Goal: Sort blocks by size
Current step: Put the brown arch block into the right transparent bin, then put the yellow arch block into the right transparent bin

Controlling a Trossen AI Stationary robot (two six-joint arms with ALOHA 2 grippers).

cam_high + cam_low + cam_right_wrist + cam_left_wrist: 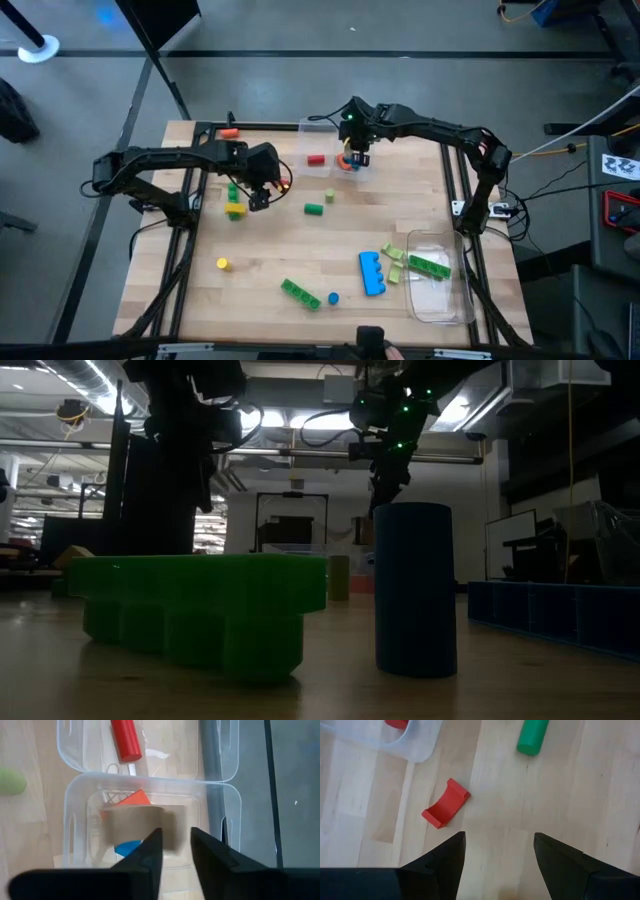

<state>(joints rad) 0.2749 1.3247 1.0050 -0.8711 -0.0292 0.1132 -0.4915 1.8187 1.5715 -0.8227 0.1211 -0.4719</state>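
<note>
I count three clear containers: one (438, 275) at the table's near right, two (335, 150) at the far edge. I count three studded green bricks (300, 293) (429, 265), one studded blue brick (372, 272), one yellow cylinder (222, 264) and one small blue cylinder (332, 297).

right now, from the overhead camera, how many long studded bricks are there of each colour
green: 3, the loose green brick, the green brick in the tub and the green brick under the yellow block
blue: 1, the blue brick
total: 4
</note>
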